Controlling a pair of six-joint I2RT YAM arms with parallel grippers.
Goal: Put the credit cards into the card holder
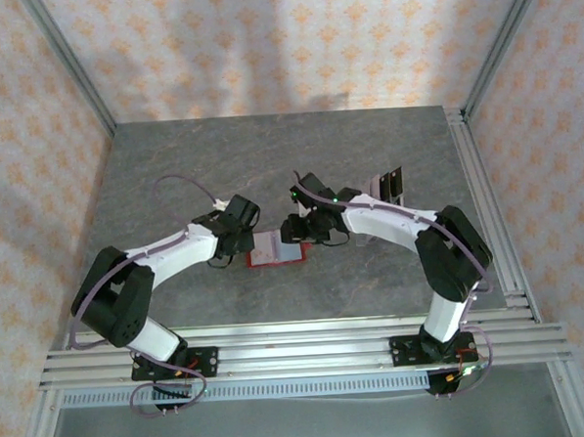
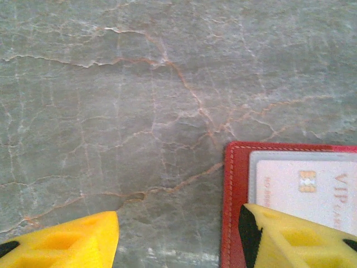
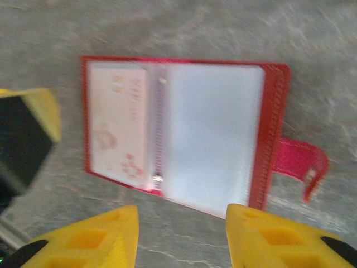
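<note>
The card holder [image 1: 276, 249] lies open and flat on the table between both grippers, red-bordered with pale pockets [image 3: 215, 134] and a snap tab [image 3: 298, 162] on its right edge. A pale card marked VIP [image 2: 312, 184] sits in its left pocket [image 3: 117, 123]. My left gripper [image 2: 178, 245] is open, its right finger [image 2: 295, 234] held above the holder's left page and its left finger over bare table. My right gripper [image 3: 181, 237] is open just off the holder's near edge, with nothing between its fingers. Dark credit cards [image 1: 389, 183] lie at the back right.
The grey marbled table [image 1: 172, 176] has patterned walls round it and a metal rail [image 1: 487, 198] along its right side. Both arms reach inward, their wrists close together over the holder. The left gripper's finger [image 3: 28, 134] stands at the holder's left edge.
</note>
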